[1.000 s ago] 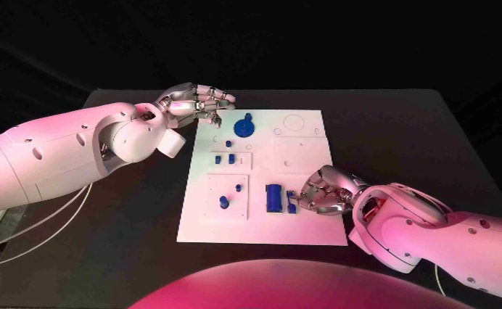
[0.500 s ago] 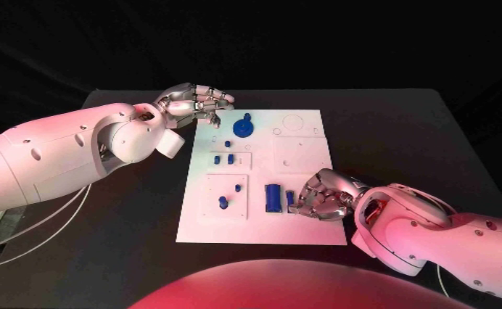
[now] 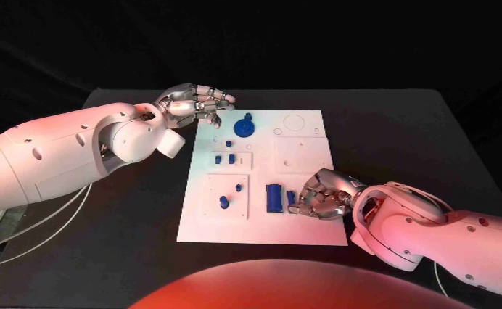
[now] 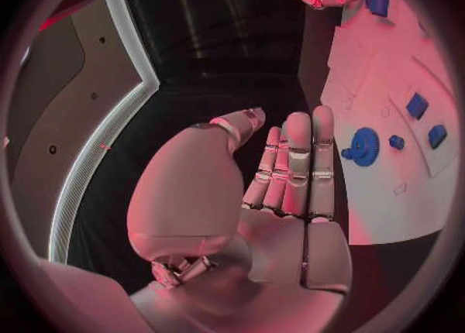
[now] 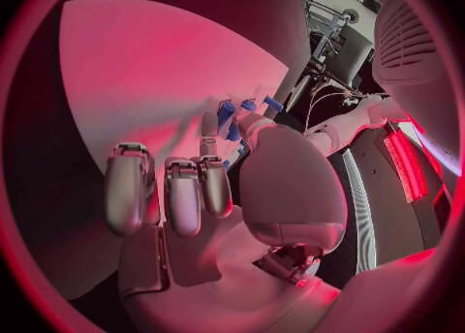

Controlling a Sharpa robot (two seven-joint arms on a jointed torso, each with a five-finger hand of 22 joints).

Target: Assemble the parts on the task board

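**Right hand crouched over the small blue pieces at the board's lower middle**

The white board (image 3: 262,175) lies in the centre of the frame on the black counter (image 3: 418,135). The right hand (image 3: 324,194), lower right of centre, has its fingers curled in beside a tall blue block (image 3: 273,197) and a thinner blue piece (image 3: 290,197); whether they pinch that thin piece I cannot tell. The left hand (image 3: 196,103), at the board's upper left corner, holds nothing, its fingers loosely bent. A blue gear (image 3: 244,127) sits near the board's top, with smaller blue pieces (image 3: 224,158) below it. These parts look like light, rigid, smooth plastic, likely to slip or tip. Pinching the flat sides, low down, seems safest.
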